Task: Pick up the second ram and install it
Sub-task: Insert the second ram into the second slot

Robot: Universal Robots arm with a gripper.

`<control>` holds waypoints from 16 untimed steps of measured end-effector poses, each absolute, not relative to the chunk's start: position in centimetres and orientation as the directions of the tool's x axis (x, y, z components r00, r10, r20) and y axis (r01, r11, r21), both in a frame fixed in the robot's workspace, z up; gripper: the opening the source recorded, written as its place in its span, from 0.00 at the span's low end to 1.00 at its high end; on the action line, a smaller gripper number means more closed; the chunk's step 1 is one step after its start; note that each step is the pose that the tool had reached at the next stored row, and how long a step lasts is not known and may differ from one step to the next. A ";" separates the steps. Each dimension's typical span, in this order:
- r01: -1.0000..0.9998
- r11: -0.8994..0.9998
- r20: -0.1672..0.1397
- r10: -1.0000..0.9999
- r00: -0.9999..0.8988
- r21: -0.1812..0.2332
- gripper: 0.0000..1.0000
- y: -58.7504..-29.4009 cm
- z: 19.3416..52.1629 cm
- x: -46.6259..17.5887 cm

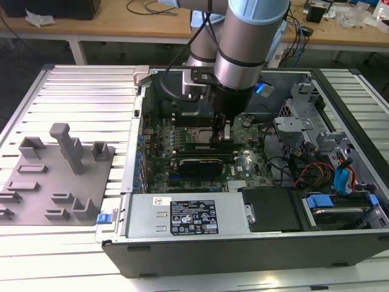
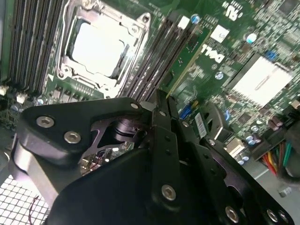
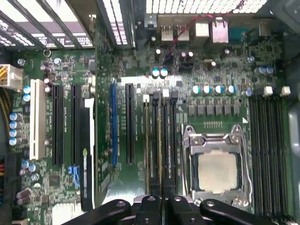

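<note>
The second ram [image 2: 187, 61] is a thin green stick standing on edge along the black memory slots [image 3: 154, 140] of the motherboard [image 1: 243, 164], beside the processor socket [image 3: 215, 171]. My gripper [image 2: 157, 101] reaches down into the open computer case [image 1: 243, 249] and its two black fingers are shut on the near end of the stick. In the exterior view the gripper [image 1: 222, 135] stands upright over the slots in the middle of the board. In the first wrist view the gripper [image 3: 161, 200] is pressed together in line with one slot. Whether the stick is fully seated cannot be told.
A grey fixture plate [image 1: 55, 188] with plastic blocks lies at the exterior view's left. The silver power supply [image 1: 188, 216] lines the case's near side. Drive cages and coloured cables [image 1: 328, 170] crowd the exterior view's right. An expansion card [image 1: 197, 163] lies beside the slots.
</note>
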State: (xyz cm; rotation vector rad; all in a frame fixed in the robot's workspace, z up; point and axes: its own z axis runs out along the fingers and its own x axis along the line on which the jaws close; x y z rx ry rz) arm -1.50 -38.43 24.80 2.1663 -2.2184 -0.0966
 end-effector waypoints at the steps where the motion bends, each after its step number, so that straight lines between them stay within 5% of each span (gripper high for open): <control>1: -0.997 0.022 -0.015 -1.000 -0.023 0.072 0.13 -38.4 24.7 -1.8; 16: -0.997 0.008 -0.015 -1.000 -0.009 0.072 0.13 -37.6 23.2 -2.4</control>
